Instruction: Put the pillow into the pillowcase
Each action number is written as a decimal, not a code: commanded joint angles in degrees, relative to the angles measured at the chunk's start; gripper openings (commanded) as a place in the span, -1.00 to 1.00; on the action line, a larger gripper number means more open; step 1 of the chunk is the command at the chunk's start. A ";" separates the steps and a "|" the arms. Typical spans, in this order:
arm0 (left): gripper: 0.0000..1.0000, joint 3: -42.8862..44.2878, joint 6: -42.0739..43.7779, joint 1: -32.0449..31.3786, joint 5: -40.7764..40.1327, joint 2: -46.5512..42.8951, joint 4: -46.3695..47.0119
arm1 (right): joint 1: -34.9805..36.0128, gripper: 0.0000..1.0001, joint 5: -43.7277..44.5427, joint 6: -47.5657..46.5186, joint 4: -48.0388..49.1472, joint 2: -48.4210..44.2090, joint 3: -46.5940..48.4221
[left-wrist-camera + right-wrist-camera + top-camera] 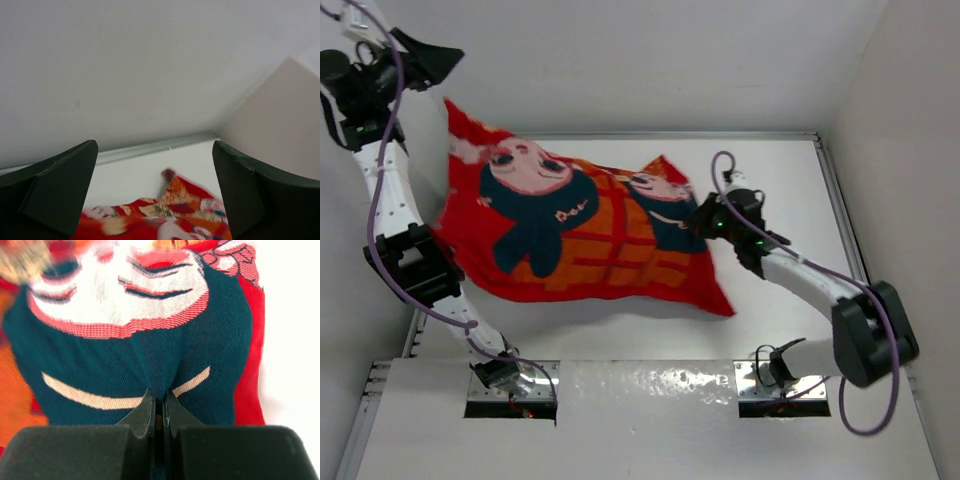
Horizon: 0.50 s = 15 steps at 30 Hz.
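Observation:
The red pillowcase [590, 235], printed with two cartoon faces, dark blue hair and an orange pattern, hangs spread in the air over the white table [770, 170]. No white pillow shows in any view. My right gripper [705, 222] is at the pillowcase's right edge. In the right wrist view it [160, 402] is shut on a pinch of the dark blue fabric [150, 345]. My left gripper [432, 55] is raised high at the far left, above the pillowcase's left corner. Its fingers [60, 190] stand wide apart and empty, with the pillowcase [170, 220] blurred far below.
A white back wall [640, 60] and a right side wall [910, 150] close in the table. A metal rail [670, 135] runs along its far edge. Purple cables [385, 140] hang along both arms. The arm bases [510, 385] sit at the near edge.

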 commanded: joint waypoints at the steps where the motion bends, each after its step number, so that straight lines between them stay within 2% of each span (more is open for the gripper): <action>1: 0.99 2.58 3.07 -2.64 6.00 2.82 -2.36 | -4.83 -1.00 10.72 -8.73 -7.89 -10.92 -0.46; 3: 1.00 1.97 3.84 -2.47 6.36 3.71 -2.88 | -4.84 -1.00 7.93 -19.15 -11.25 -12.60 1.56; 4: 0.99 1.61 5.07 -2.55 6.19 4.07 -4.37 | -4.75 -0.80 5.65 -21.83 -14.58 -12.17 2.79; 5: 0.99 1.26 6.82 -2.73 5.75 4.16 -6.13 | -4.75 -0.47 1.45 -23.77 -17.66 -11.39 5.84; 6: 0.99 1.17 11.54 -2.90 5.14 3.98 -11.80 | -4.84 0.01 0.02 -25.88 -20.82 -10.51 7.53; 7: 0.99 1.17 14.55 -3.17 4.61 3.55 -15.34 | -4.84 0.36 -0.43 -26.68 -26.07 -9.02 9.29; 8: 1.00 1.17 18.40 -3.69 3.04 3.19 -23.81 | -4.75 0.87 -0.17 -27.21 -28.47 -8.74 12.26; 9: 1.00 1.26 27.14 -3.96 2.32 2.93 -28.42 | -4.84 0.98 0.26 -27.13 -30.15 -8.83 13.34; 10: 0.99 1.52 31.76 -4.31 1.45 2.32 -34.12 | -4.75 0.98 1.40 -26.69 -32.34 -10.22 14.56; 11: 0.99 2.04 37.02 -4.40 -0.91 2.22 -46.27 | -4.84 0.98 5.15 -24.86 -33.15 -11.45 14.84; 12: 0.96 2.48 48.39 -4.40 -2.33 2.22 -52.49 | -4.75 0.98 8.32 -24.15 -33.59 -12.77 15.01; 13: 0.91 1.97 53.55 -4.49 -3.73 1.96 -58.55 | -4.75 0.98 11.22 -23.97 -34.73 -15.05 15.36; 14: 0.84 -0.04 58.21 -4.49 -6.10 1.44 -66.36 | -4.84 0.98 13.95 -23.97 -35.26 -15.85 15.80; 15: 0.80 -6.59 63.83 -4.49 -6.82 -0.39 -68.44 | -4.92 0.98 17.11 -25.01 -36.31 -16.03 17.20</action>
